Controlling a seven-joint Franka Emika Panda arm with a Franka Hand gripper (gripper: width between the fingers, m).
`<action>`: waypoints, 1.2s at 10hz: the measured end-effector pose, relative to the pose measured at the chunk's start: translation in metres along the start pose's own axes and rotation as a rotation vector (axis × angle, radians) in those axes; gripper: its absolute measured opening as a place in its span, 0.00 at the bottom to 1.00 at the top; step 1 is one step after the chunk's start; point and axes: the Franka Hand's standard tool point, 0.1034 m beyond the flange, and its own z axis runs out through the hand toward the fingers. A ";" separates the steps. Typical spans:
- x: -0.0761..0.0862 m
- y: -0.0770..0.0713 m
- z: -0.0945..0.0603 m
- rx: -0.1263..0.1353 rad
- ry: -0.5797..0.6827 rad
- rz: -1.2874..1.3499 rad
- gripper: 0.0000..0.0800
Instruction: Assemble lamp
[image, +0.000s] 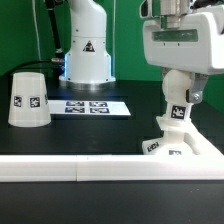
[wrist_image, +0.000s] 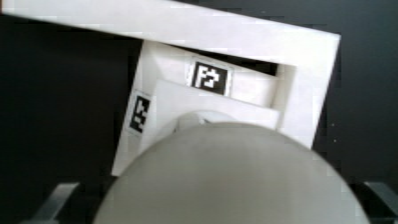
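**Bulb going into base: keep it plumb**

Your gripper (image: 176, 93) hangs over the bulb (image: 177, 108), which stands on the base (image: 170, 146) at the exterior view's right, tight in the corner of the border rail (image: 70, 169). A finger shows at the bulb's right side in the exterior view, and the wrist view shows only blurred finger edges beside the round bulb (wrist_image: 222, 175), so can't tell if you're clamped on it or just straddling it. Looks like the seating/screw-in step, imo.

To do it well: keep the neck vertical over the base socket, turn w/o side load, and let the rail brace the base (wrist_image: 231, 90) so it doesn't spin.

Shade (image: 28, 98) sits upright, well apart at the exterior view's left, untouched. The marker board (image: 92, 106) lies between them.

Surface: black, matte table (image: 120, 135). Green backdrop behind, arm's pedestal (image: 87, 55) at rear.
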 end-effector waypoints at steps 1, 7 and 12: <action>-0.001 0.000 0.000 0.001 -0.001 0.013 0.72; -0.008 0.001 -0.006 -0.005 -0.003 -0.214 0.87; -0.019 0.017 -0.010 -0.019 -0.013 -0.391 0.87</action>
